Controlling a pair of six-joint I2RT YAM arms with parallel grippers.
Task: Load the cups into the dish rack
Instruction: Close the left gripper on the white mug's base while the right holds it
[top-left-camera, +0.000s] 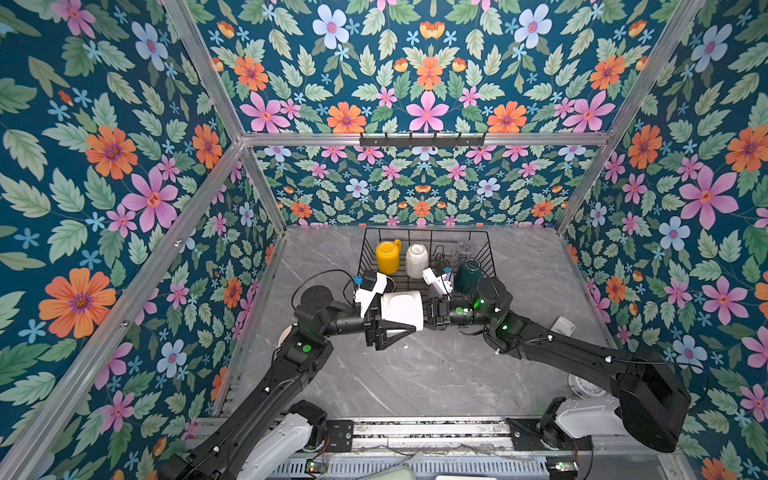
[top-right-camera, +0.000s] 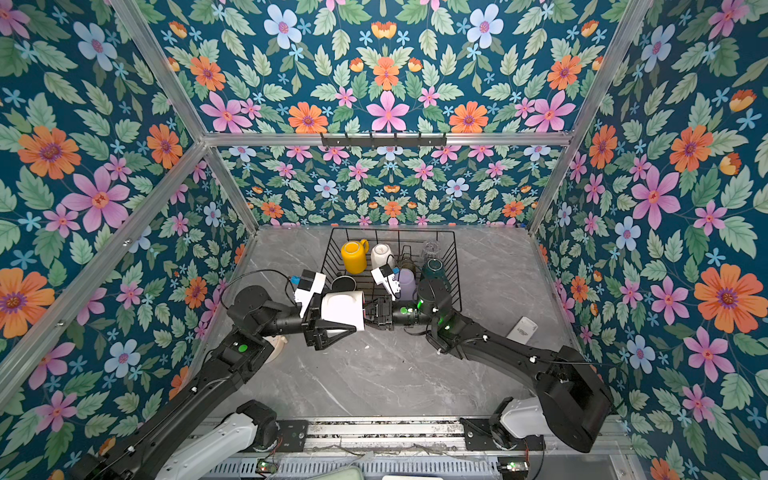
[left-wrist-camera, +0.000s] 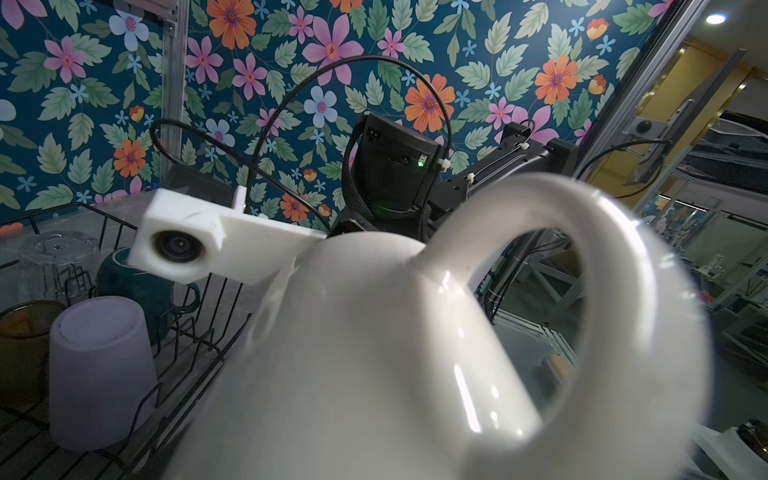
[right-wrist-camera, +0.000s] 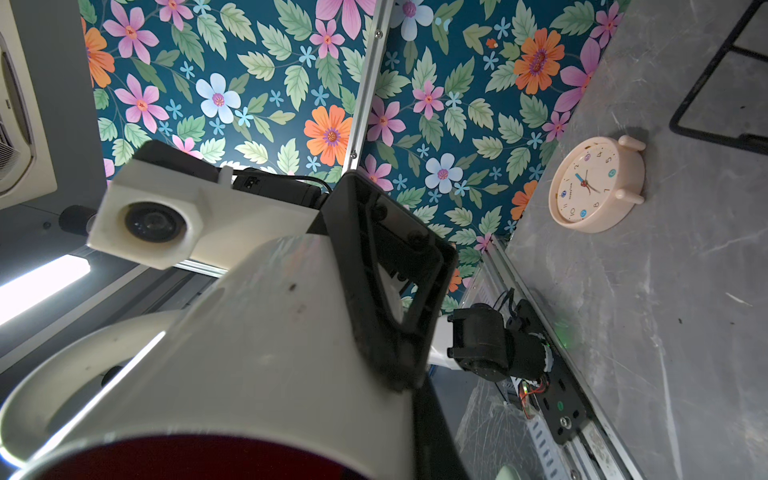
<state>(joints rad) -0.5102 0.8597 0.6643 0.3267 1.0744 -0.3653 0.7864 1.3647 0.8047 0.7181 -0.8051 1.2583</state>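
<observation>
A white mug with a red lining (top-left-camera: 401, 309) (top-right-camera: 343, 309) hangs on its side just in front of the black wire dish rack (top-left-camera: 486, 249). My left gripper (top-left-camera: 388, 322) straddles its body, and one black finger (right-wrist-camera: 386, 291) lies against the wall. My right gripper (top-left-camera: 428, 311) is shut on the rim at the mouth end. In the rack stand a yellow mug (top-left-camera: 387, 255), a cream mug (top-left-camera: 417, 259), a dark green mug (top-left-camera: 467, 274), a clear glass (top-left-camera: 465, 248), a lilac tumbler (top-right-camera: 406, 282), an olive glass (left-wrist-camera: 20, 345) and a black mug (top-right-camera: 343, 284).
A pink round clock (right-wrist-camera: 594, 185) lies on the grey marble table under my left arm. A flat white object (top-left-camera: 563, 326) sits near the right wall. A white round clock (top-left-camera: 584, 386) shows under my right arm. A hook rail (top-left-camera: 422, 140) hangs on the back wall.
</observation>
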